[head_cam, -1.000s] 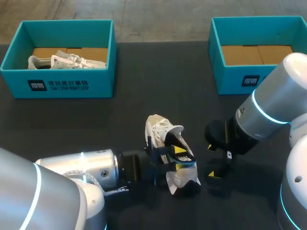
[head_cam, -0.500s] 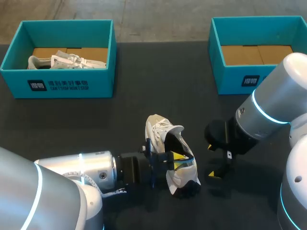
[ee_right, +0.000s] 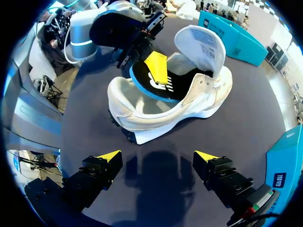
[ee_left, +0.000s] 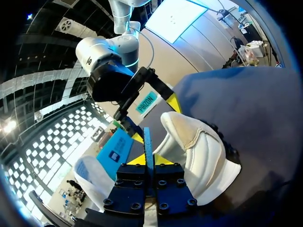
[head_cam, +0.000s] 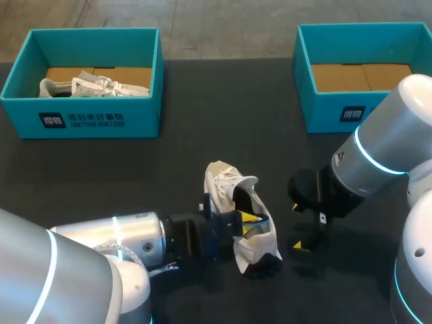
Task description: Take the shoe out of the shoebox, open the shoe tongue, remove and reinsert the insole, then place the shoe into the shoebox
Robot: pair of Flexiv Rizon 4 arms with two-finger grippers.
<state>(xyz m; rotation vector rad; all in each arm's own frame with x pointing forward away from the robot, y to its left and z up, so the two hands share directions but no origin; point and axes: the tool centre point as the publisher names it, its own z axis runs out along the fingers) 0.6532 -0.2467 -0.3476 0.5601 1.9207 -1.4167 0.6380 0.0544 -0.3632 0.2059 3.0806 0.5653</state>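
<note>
A white shoe [head_cam: 226,181] lies on the dark table between my arms, tongue [ee_right: 201,41] pulled up. Its black insole [ee_right: 150,88] with a blue edge sticks partly out of the opening. My left gripper [head_cam: 248,217] reaches into the shoe from the left and is shut on the insole's edge [ee_left: 148,142], yellow tips pressed to both faces. The shoe's heel [ee_left: 203,151] shows just past that gripper [ee_left: 149,159]. My right gripper [head_cam: 297,227] hangs open a little right of the shoe, holding nothing; in its own view the fingers [ee_right: 106,156] stand wide apart short of the sole.
A teal shoebox [head_cam: 81,121] at the back left holds a second white shoe [head_cam: 94,85]. Another teal shoebox [head_cam: 324,108] at the back right shows only its cardboard floor. My right arm's big elbow [head_cam: 405,121] stands in front of that box.
My left gripper has closed on the insole's edge inside the shoe and drawn back slightly to the left. The right arm has not moved.
</note>
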